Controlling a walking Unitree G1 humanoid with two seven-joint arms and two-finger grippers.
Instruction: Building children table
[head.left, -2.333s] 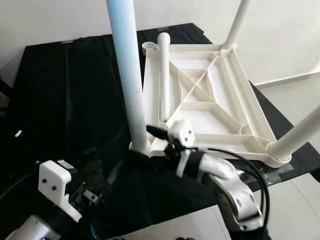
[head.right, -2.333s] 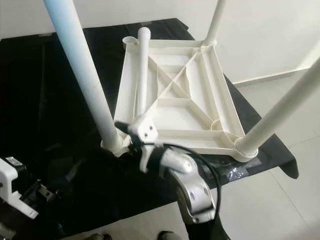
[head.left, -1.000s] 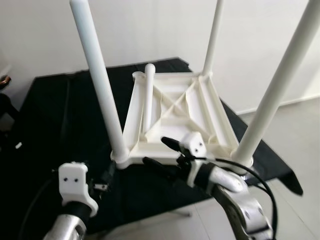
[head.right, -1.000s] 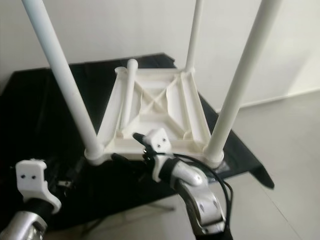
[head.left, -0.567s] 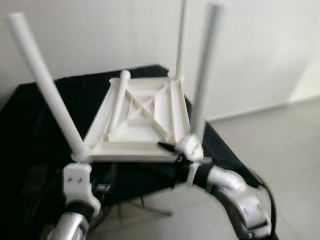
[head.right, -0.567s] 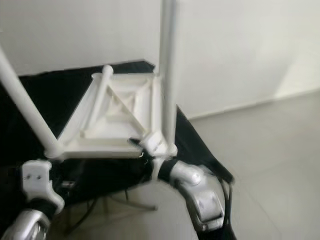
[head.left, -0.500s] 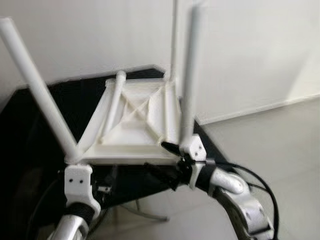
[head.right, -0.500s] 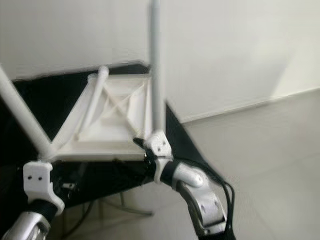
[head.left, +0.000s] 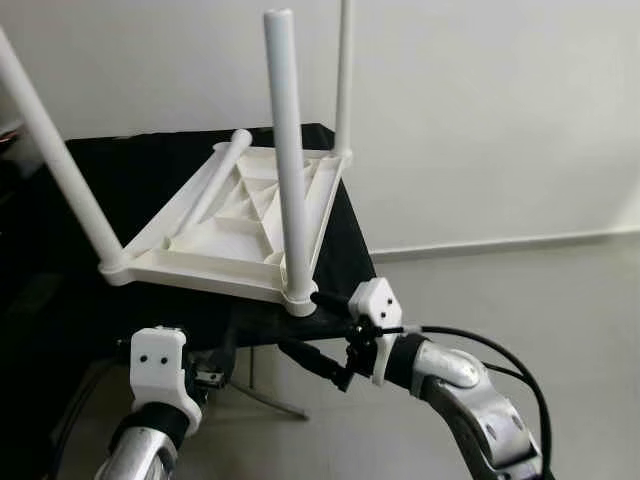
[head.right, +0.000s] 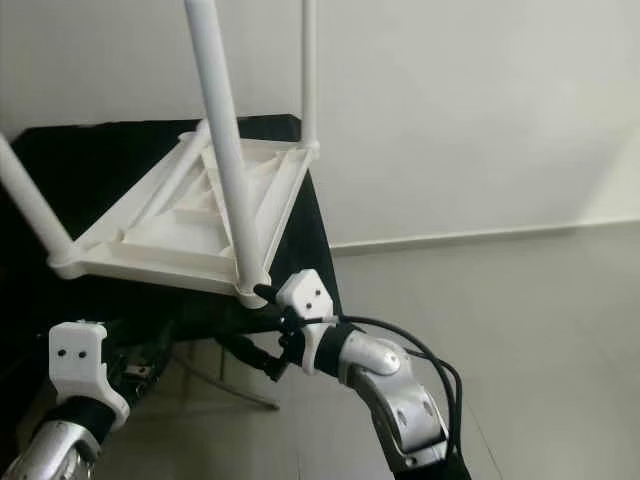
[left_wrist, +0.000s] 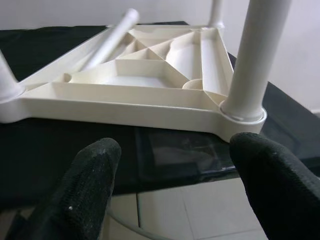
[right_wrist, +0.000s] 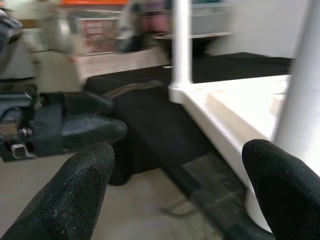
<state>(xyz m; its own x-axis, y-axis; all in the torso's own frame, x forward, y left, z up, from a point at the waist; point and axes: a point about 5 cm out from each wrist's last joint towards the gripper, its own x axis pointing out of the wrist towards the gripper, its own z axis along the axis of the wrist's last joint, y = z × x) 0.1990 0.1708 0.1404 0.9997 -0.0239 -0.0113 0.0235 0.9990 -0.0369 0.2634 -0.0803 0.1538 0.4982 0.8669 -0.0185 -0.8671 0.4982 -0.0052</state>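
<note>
I see the upturned white table top (head.left: 230, 235) on the black-draped stand (head.left: 150, 165); my right gripper (head.left: 318, 335) and left gripper (left_wrist: 175, 185) wait spread just below its near edge.

The upturned white table (head.left: 240, 225) has two legs cut off by the picture's top and left edges. The counter (head.left: 60, 290) runs past the left edge. The room behind the right wrist view is blurred.

both arms raised forward; left gripper (left_wrist: 170, 185) fingers spread wide, right gripper (head.left: 318, 330) fingers parted, holding nothing.
</note>
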